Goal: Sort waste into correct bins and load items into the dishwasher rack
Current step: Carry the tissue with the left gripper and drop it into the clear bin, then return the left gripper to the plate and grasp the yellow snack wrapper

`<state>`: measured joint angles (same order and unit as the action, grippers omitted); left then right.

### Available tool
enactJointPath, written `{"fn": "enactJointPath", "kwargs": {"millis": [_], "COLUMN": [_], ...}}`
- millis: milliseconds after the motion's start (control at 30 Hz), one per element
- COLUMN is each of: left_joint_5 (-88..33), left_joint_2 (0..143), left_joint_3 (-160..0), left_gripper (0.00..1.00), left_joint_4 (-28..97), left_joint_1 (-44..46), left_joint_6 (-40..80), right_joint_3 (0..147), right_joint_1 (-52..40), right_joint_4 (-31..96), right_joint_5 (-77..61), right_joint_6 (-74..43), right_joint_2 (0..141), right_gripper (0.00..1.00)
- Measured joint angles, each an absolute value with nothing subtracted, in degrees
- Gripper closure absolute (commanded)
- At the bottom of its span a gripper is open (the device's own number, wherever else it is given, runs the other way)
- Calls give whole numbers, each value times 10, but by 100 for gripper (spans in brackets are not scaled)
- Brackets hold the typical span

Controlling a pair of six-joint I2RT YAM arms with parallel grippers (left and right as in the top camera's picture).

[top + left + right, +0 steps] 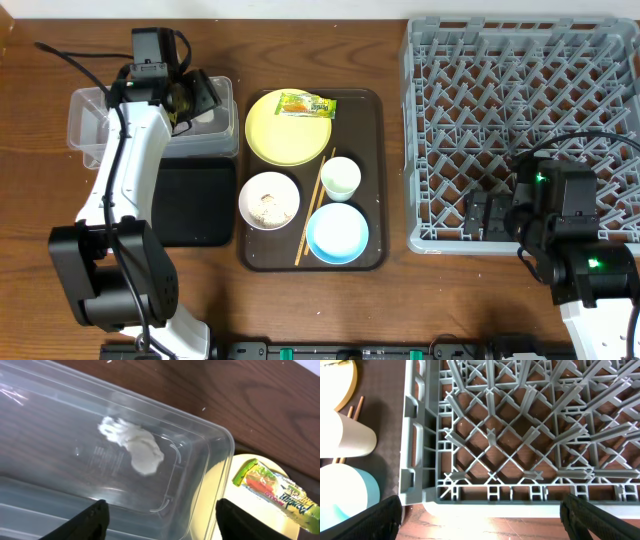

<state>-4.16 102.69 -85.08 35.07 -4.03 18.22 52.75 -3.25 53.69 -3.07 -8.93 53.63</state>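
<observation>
Clear plastic forms the rectangular tub (85, 125) at the far left of the desk (25, 200), and a wad of crumpled white paper (132, 446) lies on its floor. The left gripper (160, 527) hangs just above it, jaws spread with nothing between them, apparently placed there because this bin takes paper waste. Just right of the tub, the green-and-yellow snack wrapper (272, 489) rests on the round yellow plate (285, 140). The plate shares the brown serving tray (380, 180) with the white bowl (246, 195) of rice-like scraps (268, 208), the light blue bowl (337, 233), the small pale cup (341, 178) and the wooden chopsticks (315, 205). A shallow black tray (195, 205) sits on the near side of the tub, presumably for food. Over the near left corner of the grey dishwasher rack (520, 435), the right gripper (482, 520) hovers released and empty, likely parked clear of the left arm's reach.
</observation>
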Motion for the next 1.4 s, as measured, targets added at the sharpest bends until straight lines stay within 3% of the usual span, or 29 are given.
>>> {"fn": "enactJointPath", "kwargs": {"millis": [100,433,733,1067,1400], "left_joint_5": [-61,-132,-145,-222,-263], "left_joint_2": [1022,1004,1054,1184,1233], "left_joint_3": [-851,-851,-851,-851,-851], "left_gripper": [18,17,16,16,17], "left_joint_4": [337,300,220,135,109], "left_joint_1": [-36,57,148,156,156], "left_joint_6": [150,152,350,585,679], "right_joint_3": [528,528,528,528,528], "right_joint_1": [-32,-32,-32,-32,-32], "right_joint_4": [536,533,534,538,540], "right_joint_5": [-31,-31,-31,-31,-31], "right_joint_6": [-89,-89,-89,-89,-89], "right_joint_2": [536,536,536,536,536], "right_gripper": [1,1,1,1,1]}}
